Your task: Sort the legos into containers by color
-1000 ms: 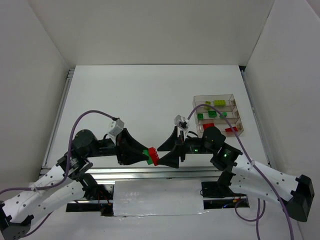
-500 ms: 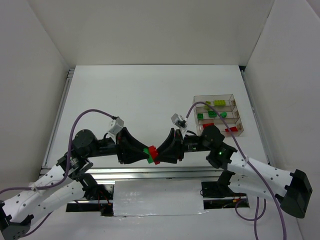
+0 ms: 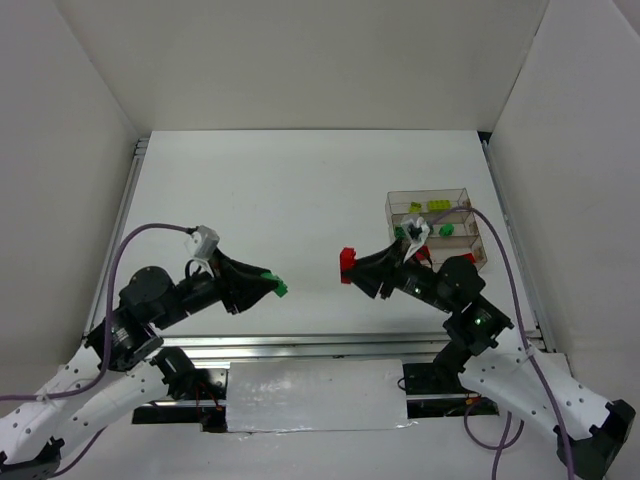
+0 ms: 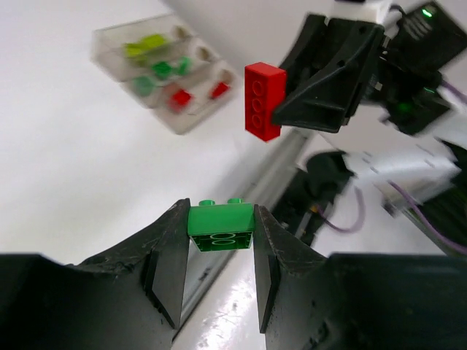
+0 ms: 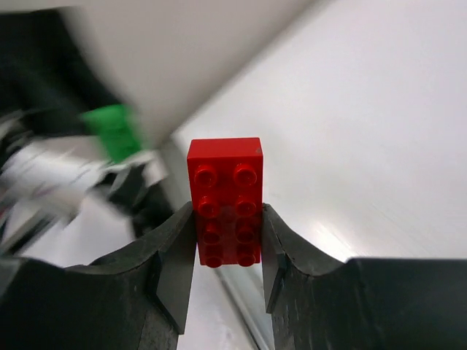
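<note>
My left gripper is shut on a green lego, pinched at the fingertips above the near table. My right gripper is shut on a red lego; the right wrist view shows that studded red brick standing up between the jaws. The two grippers hang apart, facing each other. The red brick also shows in the left wrist view. The containers, three clear trays in one block, sit at the right with yellow-green, green and red bricks inside.
White walls enclose the table on three sides. A metal rail runs along the near edge in front of the arm bases. Purple cables loop over both arms.
The joined green and red bricks have been pulled apart. My left gripper drew back left with the green one; my right gripper closed on the red one and moved right and up.
</note>
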`<action>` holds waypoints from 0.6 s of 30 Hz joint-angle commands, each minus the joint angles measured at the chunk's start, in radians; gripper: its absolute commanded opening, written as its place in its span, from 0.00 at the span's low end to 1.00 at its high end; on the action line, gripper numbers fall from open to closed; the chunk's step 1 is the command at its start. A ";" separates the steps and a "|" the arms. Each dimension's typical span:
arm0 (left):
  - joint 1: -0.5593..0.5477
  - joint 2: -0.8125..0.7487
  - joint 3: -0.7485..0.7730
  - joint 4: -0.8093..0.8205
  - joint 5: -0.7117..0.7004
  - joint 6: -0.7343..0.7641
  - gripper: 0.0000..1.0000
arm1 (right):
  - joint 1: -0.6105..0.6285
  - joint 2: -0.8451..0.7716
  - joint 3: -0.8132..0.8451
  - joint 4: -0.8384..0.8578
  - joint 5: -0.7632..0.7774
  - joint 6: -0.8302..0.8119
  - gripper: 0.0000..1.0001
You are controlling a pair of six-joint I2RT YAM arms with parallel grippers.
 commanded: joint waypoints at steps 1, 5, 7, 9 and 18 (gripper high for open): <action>0.000 0.028 0.114 -0.194 -0.300 -0.014 0.00 | -0.105 0.125 0.098 -0.306 0.476 0.096 0.00; 0.001 0.111 0.215 -0.423 -0.531 -0.043 0.00 | -0.353 0.357 0.211 -0.580 0.692 0.207 0.00; 0.000 0.122 0.235 -0.479 -0.575 -0.059 0.00 | -0.468 0.398 0.192 -0.567 0.756 0.233 0.00; 0.000 0.110 0.220 -0.479 -0.577 -0.063 0.00 | -0.562 0.425 0.180 -0.538 0.728 0.255 0.00; -0.002 0.090 0.180 -0.442 -0.517 -0.073 0.00 | -0.828 0.565 0.201 -0.436 0.663 0.234 0.03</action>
